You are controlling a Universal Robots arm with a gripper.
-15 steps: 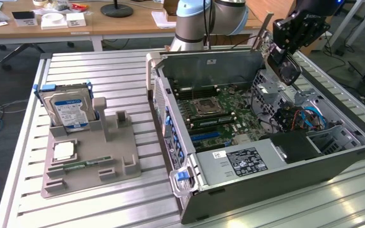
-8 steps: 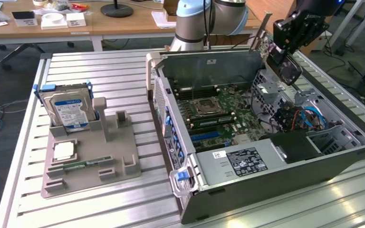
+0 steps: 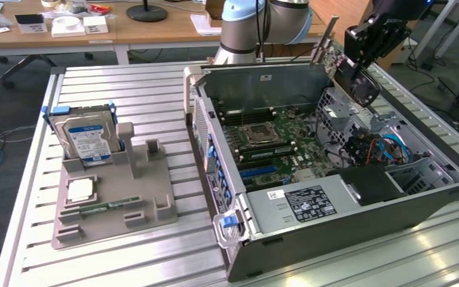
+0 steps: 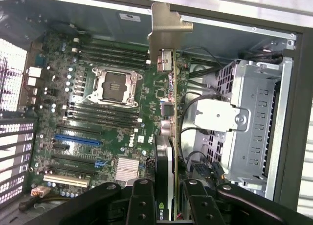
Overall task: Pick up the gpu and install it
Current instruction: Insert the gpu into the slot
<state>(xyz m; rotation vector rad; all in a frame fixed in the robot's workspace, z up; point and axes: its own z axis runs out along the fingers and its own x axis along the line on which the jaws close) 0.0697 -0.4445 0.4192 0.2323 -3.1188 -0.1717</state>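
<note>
Gripper (image 4: 168, 198): black fingers (image 4: 142, 203) partly closed, clamped on either face of the gpu (image 4: 165, 159), which stands edge-on between them so its connector edge can go down into the board. Gpu: held in the air above the open computer case (image 3: 293, 239), over the case's far-right part in the exterior view, touching nothing but the fingers and not seated in any slot; its metal bracket (image 4: 166, 34) points towards the long far side wall of the case, judged to be about a quarter turn off where it belongs for fitting. Motherboard (image 4: 112, 127): lies flat on the case floor, processor socket (image 4: 115, 85) bare, blue expansion slot (image 4: 76, 138) free, well apart from the card. Drive cage (image 4: 254, 122): beside the board. Arm (image 3: 253, 24): rises from the far side of the table (image 3: 134, 263); wrist tilted, tool aimed down into the case. Grey parts holder (image 3: 110, 221): on the exterior view's left, well clear of the case, keeping the hard drive (image 3: 86, 137) upright and the memory stick (image 3: 102, 207) lying flat.
</note>
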